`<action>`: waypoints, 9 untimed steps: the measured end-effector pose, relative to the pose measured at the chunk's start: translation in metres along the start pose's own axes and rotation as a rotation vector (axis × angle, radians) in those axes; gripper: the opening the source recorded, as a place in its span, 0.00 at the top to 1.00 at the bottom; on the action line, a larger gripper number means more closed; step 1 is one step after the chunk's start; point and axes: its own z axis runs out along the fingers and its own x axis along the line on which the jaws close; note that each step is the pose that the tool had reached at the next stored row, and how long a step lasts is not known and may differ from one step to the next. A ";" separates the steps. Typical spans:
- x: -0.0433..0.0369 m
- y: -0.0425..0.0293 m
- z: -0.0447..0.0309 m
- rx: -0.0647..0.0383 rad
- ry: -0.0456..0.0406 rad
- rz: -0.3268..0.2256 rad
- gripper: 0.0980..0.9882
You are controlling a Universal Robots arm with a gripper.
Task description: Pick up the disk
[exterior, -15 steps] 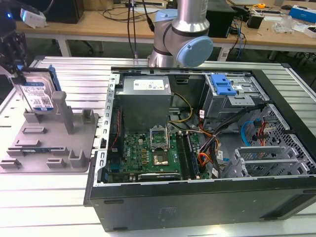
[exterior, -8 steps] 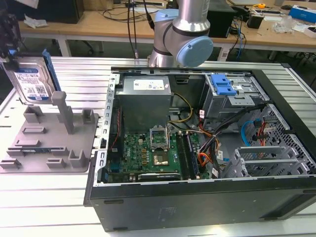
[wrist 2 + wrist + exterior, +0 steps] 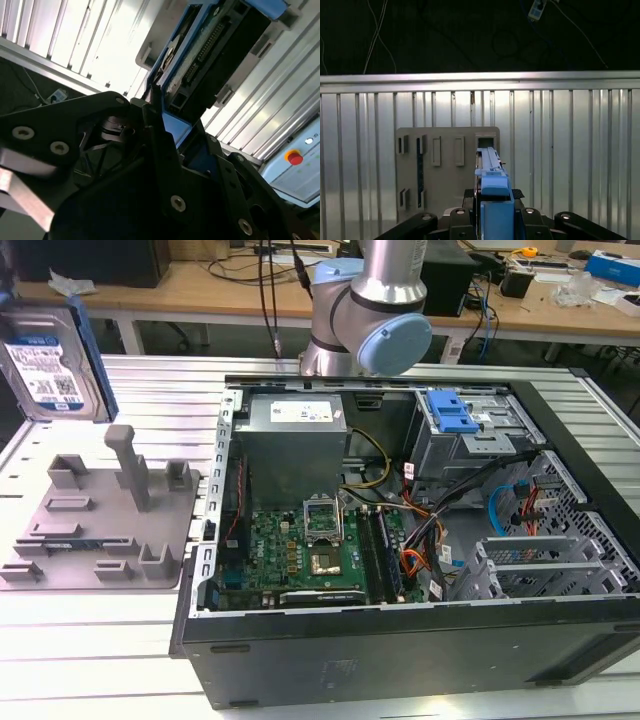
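1. I'm looking at the open computer case [image 3: 560,430] in the exterior view: the green motherboard [image 3: 300,555], the grey power supply [image 3: 295,440] and the grey drive cage with its blue bracket [image 3: 452,412] all sit inside.
2. The grey fixture plate [image 3: 95,530] lies flat on the slatted table [image 3: 90,650], on the exterior view's left, its posts upright and a thin memory stick in some of its slots.
3. The disk [image 3: 50,365] hangs upright in the air above the plate's far side, label facing the camera.
4. In the second wrist view my gripper [image 3: 172,135] is clamped on the disk's blue-railed edge, the drive sticking out beyond the fingers.
5. The arm's grey joint [image 3: 370,310] stands behind the case.
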 end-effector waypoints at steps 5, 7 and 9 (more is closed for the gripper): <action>0.0012 -0.0002 -0.0364 0.000 0.0000 0.000 0.70; 0.0017 -0.0003 -0.0499 0.000 0.0000 0.000 0.70; 0.0020 -0.0004 -0.0593 0.000 0.0001 0.000 0.70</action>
